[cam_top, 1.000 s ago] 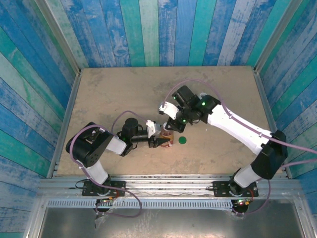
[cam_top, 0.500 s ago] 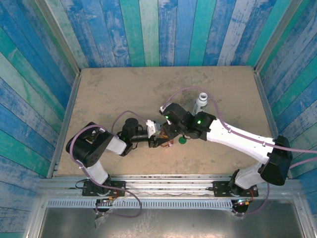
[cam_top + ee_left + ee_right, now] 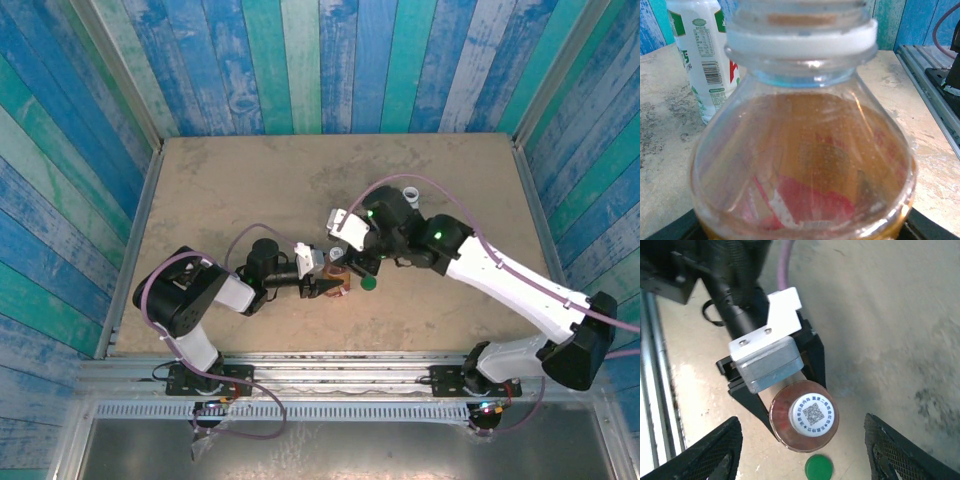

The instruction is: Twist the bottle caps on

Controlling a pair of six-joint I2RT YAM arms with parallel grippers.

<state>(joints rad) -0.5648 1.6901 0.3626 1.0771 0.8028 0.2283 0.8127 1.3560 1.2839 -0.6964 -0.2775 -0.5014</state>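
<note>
**Bottle caps and bottles — condition on the table**

Green cap (image 3: 819,468): a flat, round, dark green plastic disc. It lies on the table (image 3: 230,190) just beside the base of the amber bottle (image 3: 805,165), on the right side, and nothing grips it.

Amber bottle: clear plastic with a rounded shoulder, holding amber-orange liquid up to the shoulder. A red label shows through the liquid, but its print is too blurred to read. A white collar ring sits at the neck. Seen from above, a white disc (image 3: 813,413) covers the mouth; it carries a QR code ringed by small characters that are too small to make out. Whether this disc is a cap or a seal cannot be told.

White bottle (image 3: 702,55): opaque white plastic, upright, standing apart behind the amber bottle. It bears green and red print, a barcode and a panel of fine text that is not legible. In the overhead view it stands at the far side of the right arm, its open mouth showing.

Left gripper (image 3: 332,286): clamped on the body of the amber bottle from the side, black fingers on either side of it.

Right gripper (image 3: 348,262): above the amber bottle, spread wide and holding nothing — its mesh-textured black fingers (image 3: 705,450) sit at opposite lower edges of the wrist view.

Table surface: mottled tan, matte, with dark scuffs.
</note>
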